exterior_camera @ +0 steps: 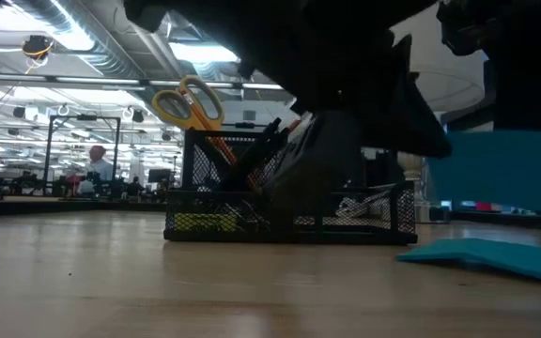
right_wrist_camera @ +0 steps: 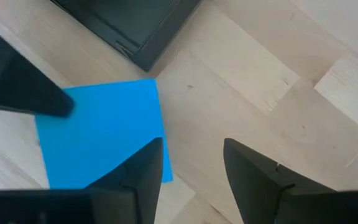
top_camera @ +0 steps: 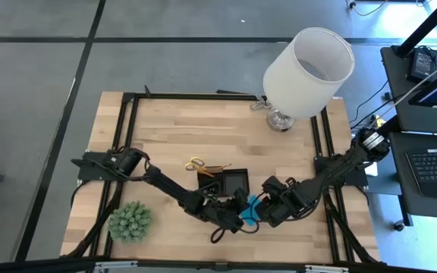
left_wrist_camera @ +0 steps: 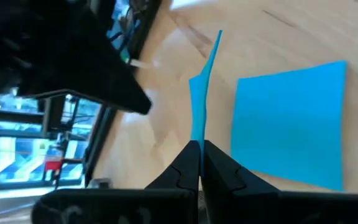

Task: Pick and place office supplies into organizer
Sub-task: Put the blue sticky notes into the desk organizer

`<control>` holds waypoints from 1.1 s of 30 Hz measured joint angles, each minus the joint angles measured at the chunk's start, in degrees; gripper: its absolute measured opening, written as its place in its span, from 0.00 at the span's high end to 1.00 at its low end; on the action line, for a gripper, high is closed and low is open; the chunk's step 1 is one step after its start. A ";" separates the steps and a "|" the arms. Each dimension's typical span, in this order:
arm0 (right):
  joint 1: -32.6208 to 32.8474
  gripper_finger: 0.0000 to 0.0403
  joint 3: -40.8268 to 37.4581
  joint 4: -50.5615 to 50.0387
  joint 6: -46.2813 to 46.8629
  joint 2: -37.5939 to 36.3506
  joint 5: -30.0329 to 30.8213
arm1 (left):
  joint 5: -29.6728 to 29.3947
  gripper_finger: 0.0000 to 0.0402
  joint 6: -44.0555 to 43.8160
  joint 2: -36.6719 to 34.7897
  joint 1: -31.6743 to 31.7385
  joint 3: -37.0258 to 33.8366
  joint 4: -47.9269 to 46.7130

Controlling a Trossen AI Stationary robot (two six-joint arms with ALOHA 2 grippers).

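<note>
The left gripper (left_wrist_camera: 199, 163) has its jaws pressed together on a single blue sheet (left_wrist_camera: 202, 93), pinching it by one edge so the sheet stands on edge and runs straight away from the fingertips. Just beside it, the blue pad (left_wrist_camera: 291, 124) lies flat on the tabletop (left_wrist_camera: 278, 31).

Taking the organizer (top_camera: 226, 182) as the landmark: seen from above, the pad (top_camera: 252, 206) sits just off the organizer's near-right corner, between the two grippers. The left gripper (top_camera: 234, 216) is near the organizer's front edge; the right gripper (top_camera: 273, 211) hangs on the far side of the pad from it. The right gripper (right_wrist_camera: 191, 180) has its jaws spread, empty, with one finger over the pad's corner (right_wrist_camera: 104, 137) and the organizer's black corner (right_wrist_camera: 135, 31) just beyond the pad.

The yellow-handled scissors (exterior_camera: 191, 105) already stand in the organizer's tall cup (exterior_camera: 289, 188).

The coming move probably turns on this: the sheet is in the left jaws, the organizer lies close behind and to the left of it, so the left arm is the nearer carrier. The sheet's upright plane would need to line up with a compartment's length to slip in.
</note>
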 joint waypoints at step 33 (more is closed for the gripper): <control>0.10 0.58 -0.07 -11.72 0.18 0.00 -1.11 | -23.01 0.99 -43.65 -3.90 0.52 12.92 -39.53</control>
